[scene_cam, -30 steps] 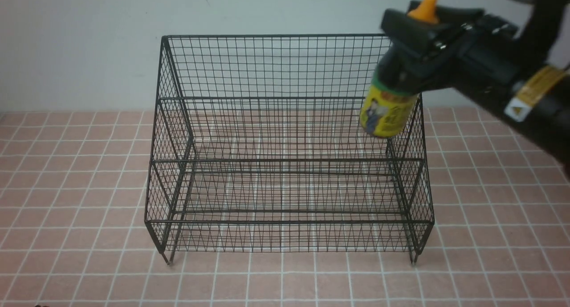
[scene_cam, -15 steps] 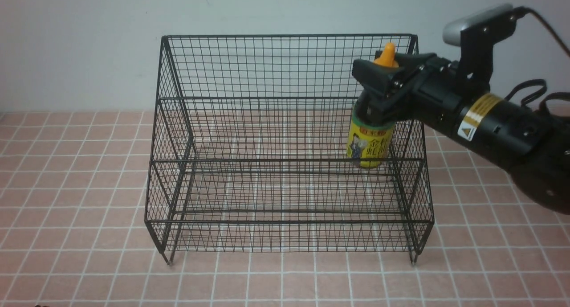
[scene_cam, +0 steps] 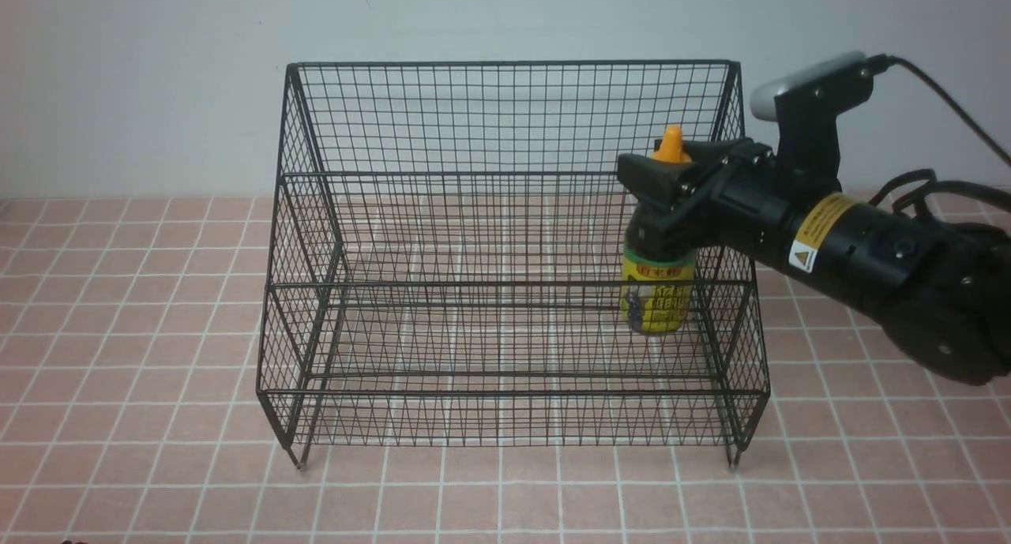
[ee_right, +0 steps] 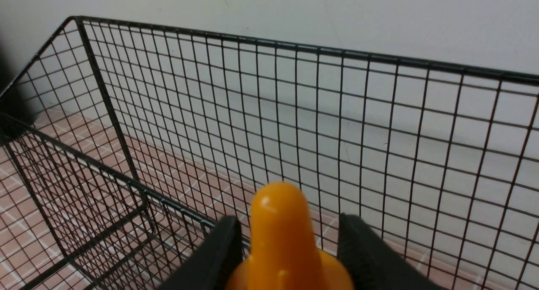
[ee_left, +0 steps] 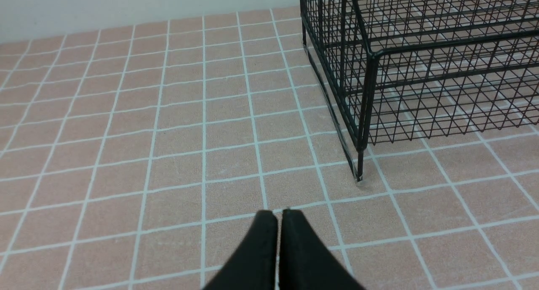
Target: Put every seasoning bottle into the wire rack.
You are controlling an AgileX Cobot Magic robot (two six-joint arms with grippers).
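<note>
The black wire rack [scene_cam: 505,62] stands in the middle of the tiled surface. My right gripper [scene_cam: 659,193] reaches in over its right side, shut on the neck of the seasoning bottle [scene_cam: 657,299]. The bottle hangs upright inside the rack's right end, with its yellow label behind the middle rail. I cannot tell if its base touches a shelf. In the right wrist view the orange cap [ee_right: 280,231] sits between the two black fingers [ee_right: 223,248], facing the rack's back grid [ee_right: 294,46]. My left gripper [ee_left: 276,212] hovers shut and empty over the tiles, near the rack's corner leg [ee_left: 365,113].
A pale wall runs close behind the rack. Pink tiles with white grout [scene_cam: 142,291] surround it on the left, right and front. The right arm's body [scene_cam: 869,252] extends over the rack's right edge.
The right arm has lowered the bottle from above the rack's top right corner, down and slightly left into the rack's right end. The grip on it is unchanged.
</note>
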